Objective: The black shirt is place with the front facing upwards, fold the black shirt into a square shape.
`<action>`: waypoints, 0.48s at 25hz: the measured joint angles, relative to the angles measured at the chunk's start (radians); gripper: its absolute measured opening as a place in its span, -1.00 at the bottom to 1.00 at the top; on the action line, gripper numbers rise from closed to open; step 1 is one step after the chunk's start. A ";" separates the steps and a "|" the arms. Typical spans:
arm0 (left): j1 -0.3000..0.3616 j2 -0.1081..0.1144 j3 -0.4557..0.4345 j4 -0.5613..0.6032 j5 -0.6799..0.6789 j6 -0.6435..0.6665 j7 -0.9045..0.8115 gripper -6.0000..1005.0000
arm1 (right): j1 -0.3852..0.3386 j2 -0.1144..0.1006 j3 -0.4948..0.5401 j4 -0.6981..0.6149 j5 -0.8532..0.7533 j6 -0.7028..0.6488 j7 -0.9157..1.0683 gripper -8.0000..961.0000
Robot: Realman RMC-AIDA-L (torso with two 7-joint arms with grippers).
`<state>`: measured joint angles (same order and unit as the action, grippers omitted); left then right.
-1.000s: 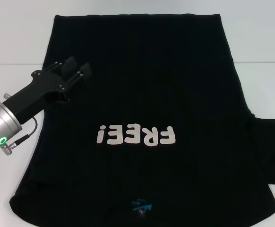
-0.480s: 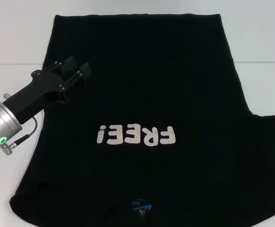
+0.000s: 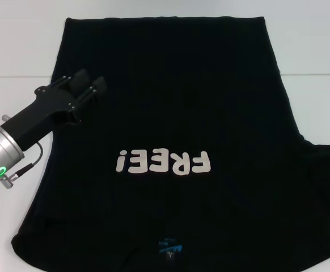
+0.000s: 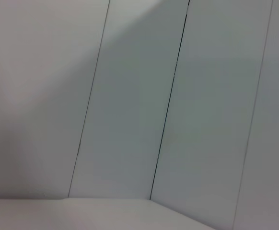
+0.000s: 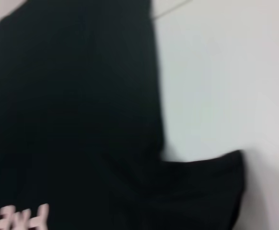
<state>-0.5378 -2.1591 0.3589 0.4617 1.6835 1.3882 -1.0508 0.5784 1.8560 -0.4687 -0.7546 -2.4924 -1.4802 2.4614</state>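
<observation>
The black shirt [image 3: 170, 102] lies mostly flat on the white table [image 3: 17, 45], front up, with its pale "FREE!" print [image 3: 164, 162] in the middle and a blue neck label [image 3: 169, 247] at the near edge. Its right sleeve [image 3: 324, 170] stretches out past the picture's right side. My left gripper [image 3: 90, 80] hovers over the shirt's left edge with its fingers partly open and nothing between them. The right wrist view shows the shirt [image 5: 72, 110], its sleeve [image 5: 211, 187] and a piece of the print [image 5: 19, 218]. The right gripper itself is out of sight.
White table surface [image 5: 216, 72] runs along both sides of the shirt and behind its far hem. A seam line [image 3: 312, 74] crosses the table. The left wrist view shows only pale wall panels [image 4: 130, 105].
The shirt's right sleeve has spread outward to the right, its end now held off the table by my right gripper. My left gripper has drawn back slightly to the left.
</observation>
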 joint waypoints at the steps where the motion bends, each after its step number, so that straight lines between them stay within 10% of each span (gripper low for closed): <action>1: 0.001 0.000 0.000 0.000 0.000 0.000 0.000 -0.04 | 0.000 0.000 -0.002 0.000 0.010 -0.013 -0.003 -0.93; 12: 0.003 -0.002 0.000 -0.004 -0.001 0.000 0.002 -0.04 | 0.045 0.027 -0.011 0.008 0.061 -0.065 -0.029 -0.93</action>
<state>-0.5353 -2.1611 0.3590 0.4574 1.6827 1.3881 -1.0487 0.6230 1.8825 -0.4799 -0.7464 -2.4313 -1.5451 2.4324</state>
